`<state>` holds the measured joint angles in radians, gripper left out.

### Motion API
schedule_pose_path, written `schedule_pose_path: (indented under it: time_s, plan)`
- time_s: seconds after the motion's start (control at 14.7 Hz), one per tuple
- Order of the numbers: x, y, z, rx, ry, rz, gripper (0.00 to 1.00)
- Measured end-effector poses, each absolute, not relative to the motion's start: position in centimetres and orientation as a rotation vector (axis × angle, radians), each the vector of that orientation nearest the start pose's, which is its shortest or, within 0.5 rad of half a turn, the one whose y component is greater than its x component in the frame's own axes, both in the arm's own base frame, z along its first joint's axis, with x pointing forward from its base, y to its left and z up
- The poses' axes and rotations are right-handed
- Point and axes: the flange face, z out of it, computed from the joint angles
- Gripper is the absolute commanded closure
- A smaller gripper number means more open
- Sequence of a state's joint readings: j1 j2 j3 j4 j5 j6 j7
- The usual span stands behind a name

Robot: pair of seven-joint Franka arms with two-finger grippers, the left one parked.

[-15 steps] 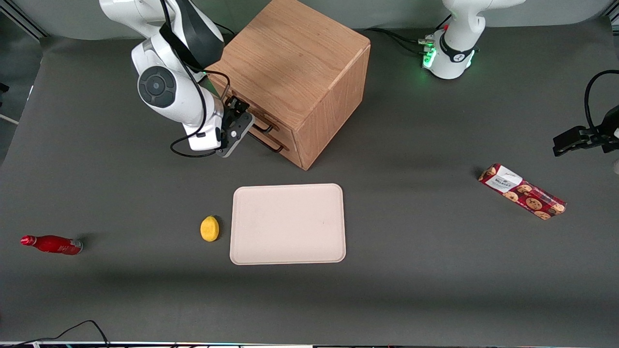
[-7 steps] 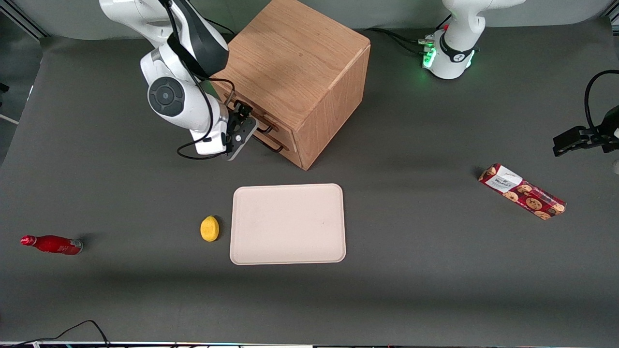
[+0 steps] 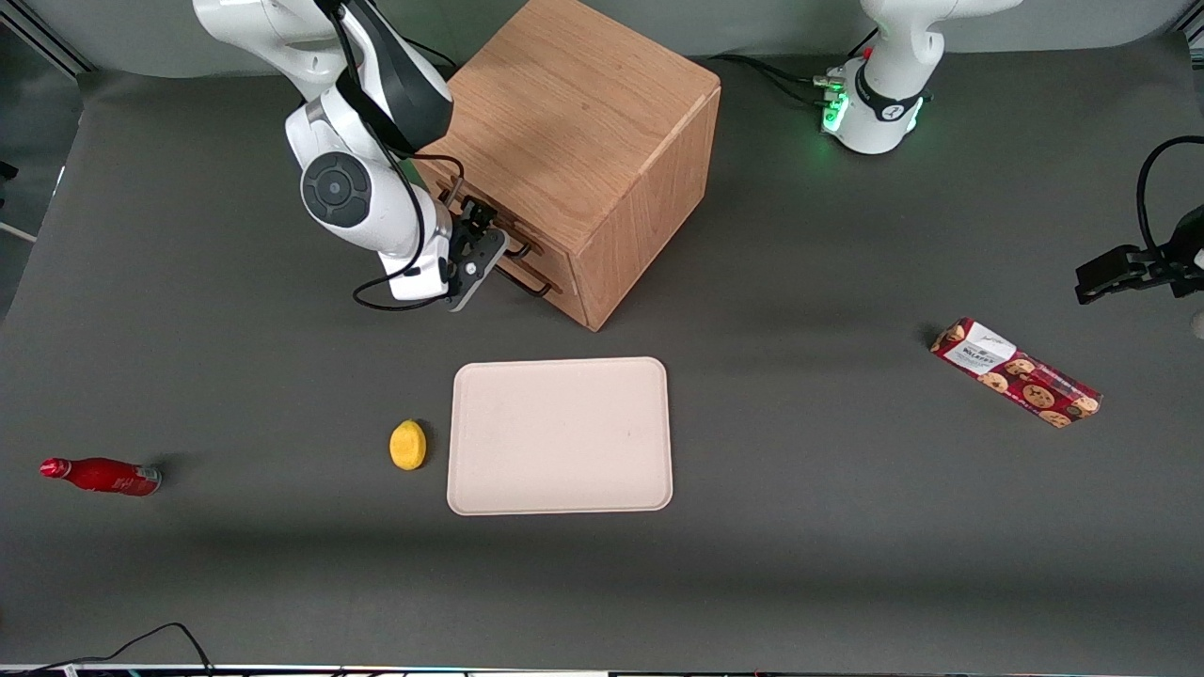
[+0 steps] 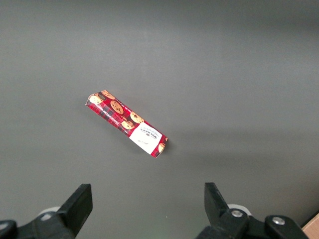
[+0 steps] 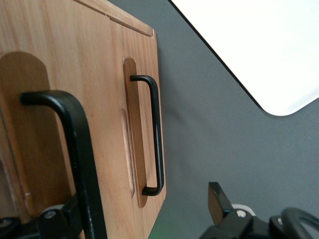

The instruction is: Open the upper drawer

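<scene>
Gripper (image 3: pixel 482 243): fingers spread, at upper drawer (image 5: pixel 35 124) handle (image 5: pixel 75 149); I see its contact cut off.

One oak cabinet (image 3: pixel 574 141), two drawer handles (image 5: pixel 152 134), one tray (image 3: pixel 561 435), one lemon (image 3: pixel 407 445), one red bottle (image 3: pixel 102 476), one biscuit pack (image 3: pixel 1016 373)

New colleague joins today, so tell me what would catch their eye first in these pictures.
The big oak cabinet dominates the table, with the right arm's pincer at the upper drawer, whose black bar handle sits between its open fingers. Nearer the front camera lie a pale tray and beside it a lemon.
</scene>
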<state>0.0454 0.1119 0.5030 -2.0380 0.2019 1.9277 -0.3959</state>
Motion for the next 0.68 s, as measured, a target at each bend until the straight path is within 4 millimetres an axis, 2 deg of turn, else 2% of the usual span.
schedule_pose_path:
  time_s: [0.68]
  plan:
    - [46.74,29.21,37.8,-2.65,-1.191,0.284,0.0]
